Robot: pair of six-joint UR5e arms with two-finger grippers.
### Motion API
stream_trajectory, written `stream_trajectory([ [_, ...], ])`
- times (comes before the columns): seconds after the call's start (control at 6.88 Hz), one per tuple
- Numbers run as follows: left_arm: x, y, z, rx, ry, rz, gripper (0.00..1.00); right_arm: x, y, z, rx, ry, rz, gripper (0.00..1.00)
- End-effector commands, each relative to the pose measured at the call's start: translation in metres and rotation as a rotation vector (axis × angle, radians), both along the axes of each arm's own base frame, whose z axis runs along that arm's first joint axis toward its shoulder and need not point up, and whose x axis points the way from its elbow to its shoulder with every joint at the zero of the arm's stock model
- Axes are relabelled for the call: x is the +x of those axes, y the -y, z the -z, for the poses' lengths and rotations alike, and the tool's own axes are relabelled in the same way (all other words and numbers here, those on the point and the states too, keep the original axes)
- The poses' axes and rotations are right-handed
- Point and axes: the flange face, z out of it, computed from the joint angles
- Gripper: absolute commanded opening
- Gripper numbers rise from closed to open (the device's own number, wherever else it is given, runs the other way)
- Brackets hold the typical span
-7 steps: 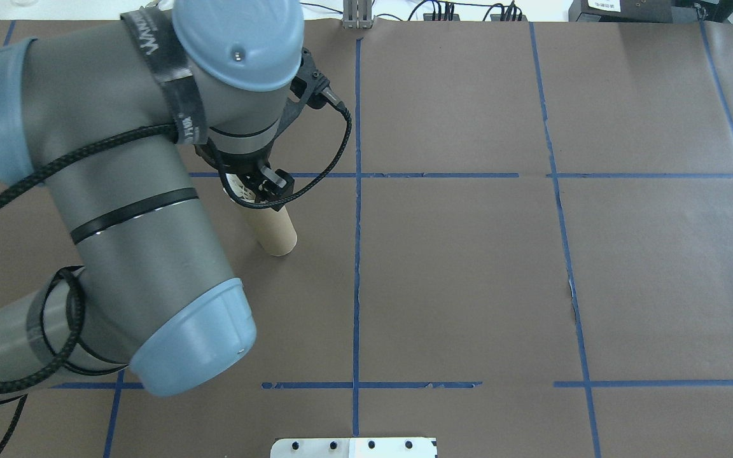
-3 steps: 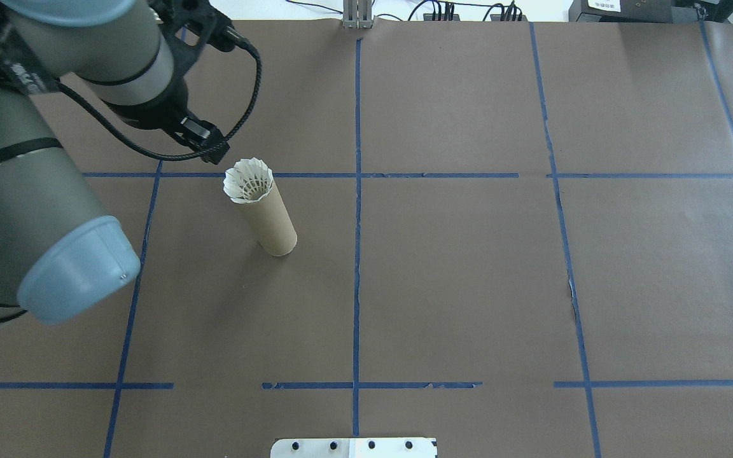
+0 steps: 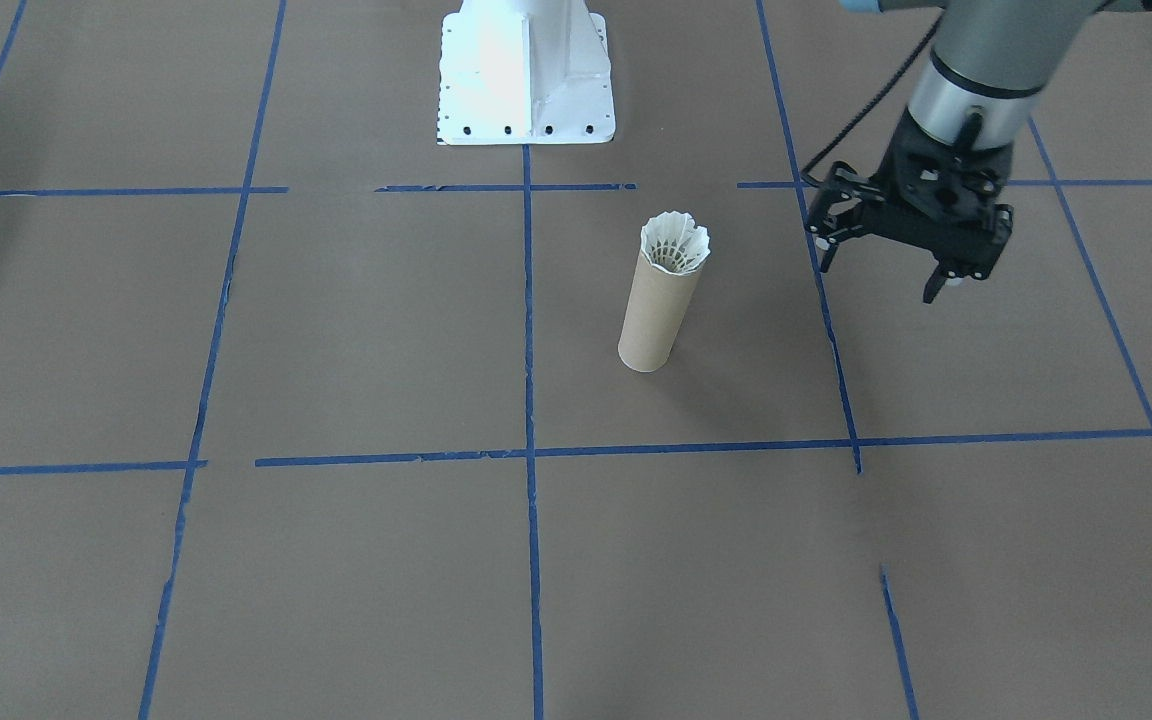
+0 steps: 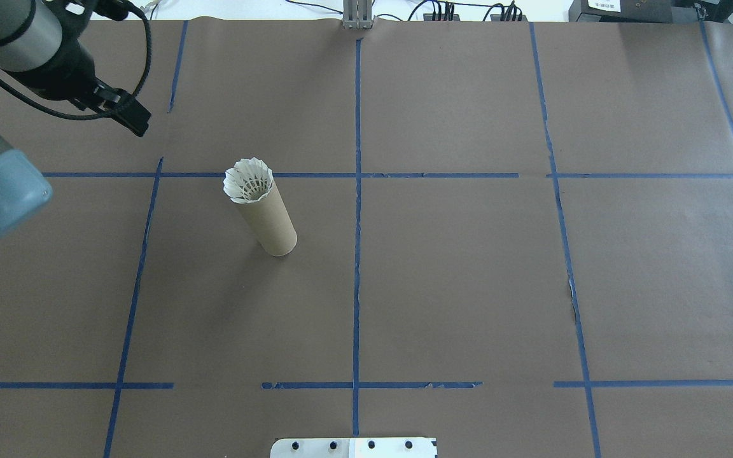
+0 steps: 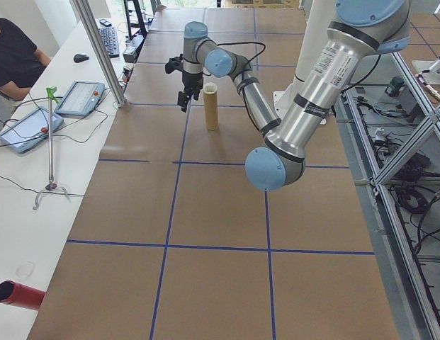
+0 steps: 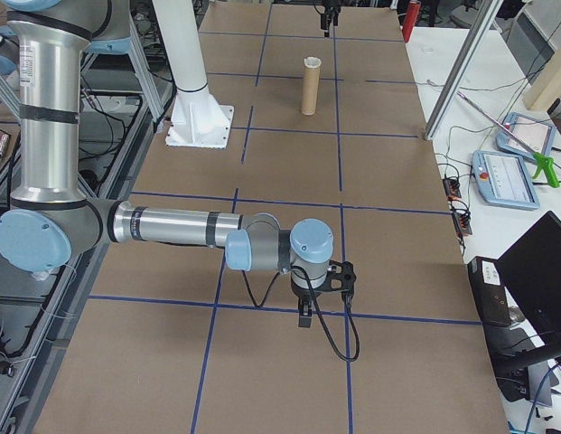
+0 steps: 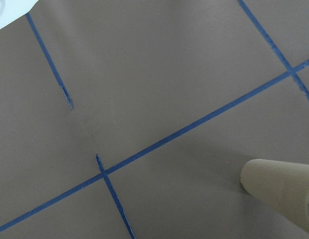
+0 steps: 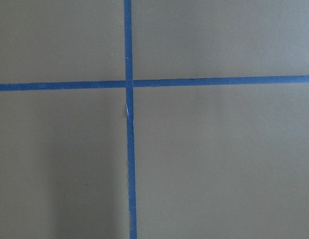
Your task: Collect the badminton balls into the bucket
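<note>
Shuttlecock [image 3: 676,246] seated in tube [image 3: 658,312] mouth, skirt up, tube upright on surface [image 3: 356,330]. I judge it featherlight, skirt fragile; hold by cork or low skirt. Left gripper [image 3: 888,262]: fingers spread, empty, well apart from tube. Right gripper [image 6: 303,315]: cannot tell. Versus 1.0 s ago: left gripper has left tube top, withdrawn sideways.

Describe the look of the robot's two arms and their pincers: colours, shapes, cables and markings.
Both arms are round silver-grey tubes with pale blue joint caps. The left arm's black two-finger pincer sits on a black mount below a silver wrist ring, with a black cable looping alongside. The right arm's pincer is also black, with a black cable trailing from it. Printed lettering runs along a near arm's tube; it is too small to read.
</note>
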Motion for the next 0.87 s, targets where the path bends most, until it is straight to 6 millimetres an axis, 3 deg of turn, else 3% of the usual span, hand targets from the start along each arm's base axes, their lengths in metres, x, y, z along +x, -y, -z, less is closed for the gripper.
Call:
stream_trajectory([
  [0.0, -0.067, 0.048, -0.067, -0.125, -0.04, 0.014, 1.0, 0.001, 0.0, 0.0, -0.001, -0.001, -0.002, 1.0],
  [0.29, -0.127, 0.074, -0.14, -0.179, -0.017, 0.065, 1.0, 0.0, 0.0, 0.0, 0.0, 0.0, 0.0, 1.0],
  [0.44, -0.175, 0.07, -0.197, -0.186, 0.015, 0.047, 1.0, 0.001, 0.0, 0.0, 0.0, 0.0, -0.001, 1.0],
  [0.58, -0.205, 0.058, -0.253, -0.228, 0.024, 0.028, 1.0, 0.0, 0.0, -0.001, -0.002, -0.001, -0.001, 1.0],
  [0.73, -0.212, 0.025, -0.318, -0.303, 0.034, 0.024, 1.0, 0.001, 0.0, 0.0, 0.0, 0.0, -0.001, 1.0],
])
